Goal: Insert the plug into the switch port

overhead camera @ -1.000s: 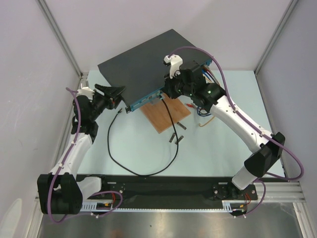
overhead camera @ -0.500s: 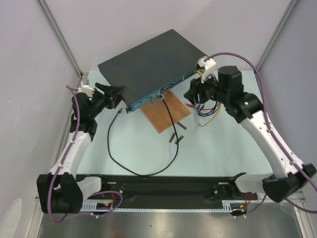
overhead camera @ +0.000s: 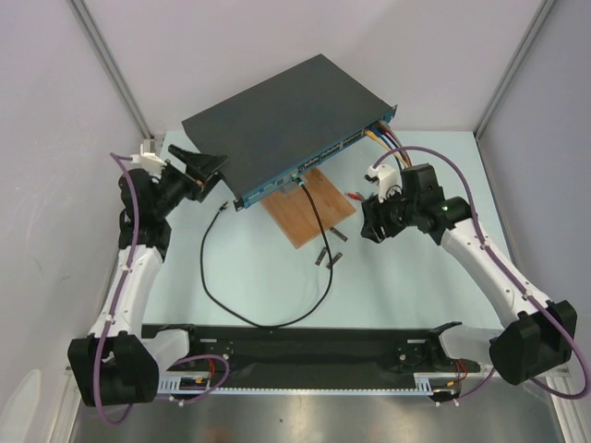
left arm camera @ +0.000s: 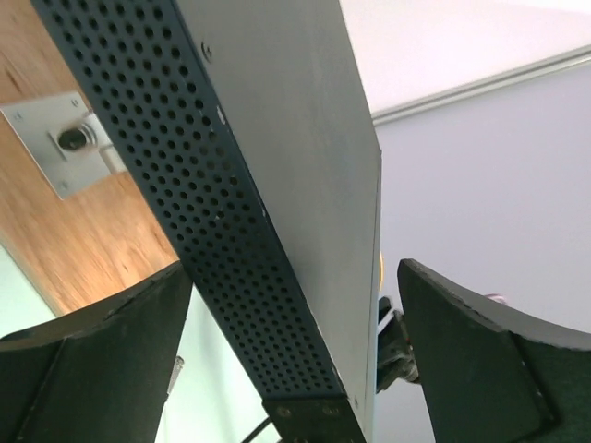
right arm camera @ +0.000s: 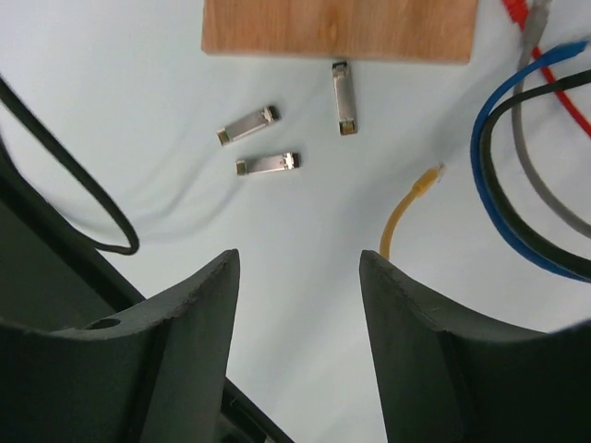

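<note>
The switch (overhead camera: 277, 115) is a flat black box at the back middle, with its teal front face (overhead camera: 319, 157) turned toward me. A black cable (overhead camera: 314, 221) meets that face with its plug (overhead camera: 301, 183) at a port, runs over the wooden board, loops on the table and ends in a free plug (overhead camera: 222, 209). My left gripper (overhead camera: 207, 166) is open and straddles the switch's left corner. In the left wrist view the perforated side (left arm camera: 231, 231) lies between the fingers of that gripper (left arm camera: 295, 305). My right gripper (overhead camera: 367, 224) is open, empty and right of the board. It hangs over the table near the metal modules and loose cables in its wrist view (right arm camera: 297, 277).
A brown wooden board (overhead camera: 309, 208) lies in front of the switch. Three small metal modules (right arm camera: 263, 164) lie near its front edge. Loose yellow (right arm camera: 411, 208), blue (right arm camera: 485, 185), grey and red cables lie right of the board. White walls enclose the table.
My right gripper has drawn back from the switch's front face, to the right and toward me, leaving the black cable's plug at the port. My left gripper has shifted slightly left at the corner.
</note>
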`<state>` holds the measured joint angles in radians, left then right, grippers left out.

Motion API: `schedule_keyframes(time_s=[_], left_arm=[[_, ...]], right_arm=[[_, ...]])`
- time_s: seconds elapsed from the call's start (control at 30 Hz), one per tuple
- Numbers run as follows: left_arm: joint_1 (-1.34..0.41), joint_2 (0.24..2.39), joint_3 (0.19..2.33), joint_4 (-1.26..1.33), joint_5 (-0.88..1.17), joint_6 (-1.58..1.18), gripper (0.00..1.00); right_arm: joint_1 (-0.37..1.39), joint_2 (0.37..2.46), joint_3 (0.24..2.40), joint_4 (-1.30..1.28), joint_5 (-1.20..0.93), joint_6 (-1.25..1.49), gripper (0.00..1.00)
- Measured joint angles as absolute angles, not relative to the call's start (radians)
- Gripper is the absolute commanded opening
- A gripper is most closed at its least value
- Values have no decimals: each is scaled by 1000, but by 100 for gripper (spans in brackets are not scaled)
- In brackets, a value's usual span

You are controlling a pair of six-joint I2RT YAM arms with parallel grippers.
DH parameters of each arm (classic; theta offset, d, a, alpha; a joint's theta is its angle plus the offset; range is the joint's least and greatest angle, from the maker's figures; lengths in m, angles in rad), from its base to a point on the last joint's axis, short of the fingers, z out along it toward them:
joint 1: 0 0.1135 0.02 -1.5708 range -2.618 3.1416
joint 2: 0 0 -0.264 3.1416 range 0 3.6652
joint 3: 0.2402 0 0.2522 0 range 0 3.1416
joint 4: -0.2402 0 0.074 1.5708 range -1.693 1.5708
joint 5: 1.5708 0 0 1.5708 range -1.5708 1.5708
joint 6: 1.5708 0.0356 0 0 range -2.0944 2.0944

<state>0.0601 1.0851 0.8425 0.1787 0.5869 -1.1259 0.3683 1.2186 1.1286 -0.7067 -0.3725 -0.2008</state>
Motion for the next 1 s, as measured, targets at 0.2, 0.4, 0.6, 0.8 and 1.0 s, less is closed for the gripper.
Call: schedule_keyframes(time_s=[0.2, 0.4, 0.6, 0.8, 1.0], left_arm=[[140, 1041, 863, 154, 609, -1082, 97], [212, 980, 918, 155, 615, -1046, 97], [223, 961, 922, 149, 624, -1037, 97], [223, 962, 922, 136, 632, -1036, 97], [223, 963, 922, 132, 632, -1035, 97]], right_arm=[[390, 1302, 1066, -652, -314, -215, 56], [477, 1426, 1022, -559, -199, -213, 55], [516, 1570, 1023, -471, -134, -207, 56], [521, 1705, 1060, -410, -86, -193, 56], [535, 1762, 1110, -382, -74, -186, 58]])
